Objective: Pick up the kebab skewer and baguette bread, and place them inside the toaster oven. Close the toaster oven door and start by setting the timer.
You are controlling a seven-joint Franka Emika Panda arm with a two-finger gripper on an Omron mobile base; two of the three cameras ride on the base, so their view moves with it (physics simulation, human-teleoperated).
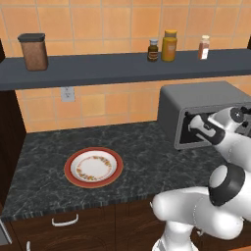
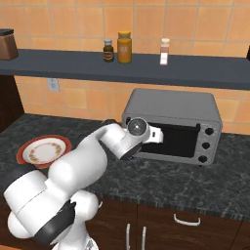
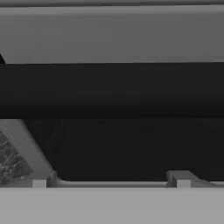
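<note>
A red-rimmed plate [image 1: 93, 167] with a patterned white centre is set on the dark speckled counter [image 1: 147, 152], well to the left of the pincer. Above it, a long dark shelf [image 1: 98, 68] is fixed to the tiled wall [image 1: 112, 105]. Three small bottles [image 1: 169, 45] are grouped on the shelf above the pincer; a brown lidded jar [image 1: 34, 51] is placed far left. A wall socket [image 1: 67, 93] is mounted below the shelf.
</note>
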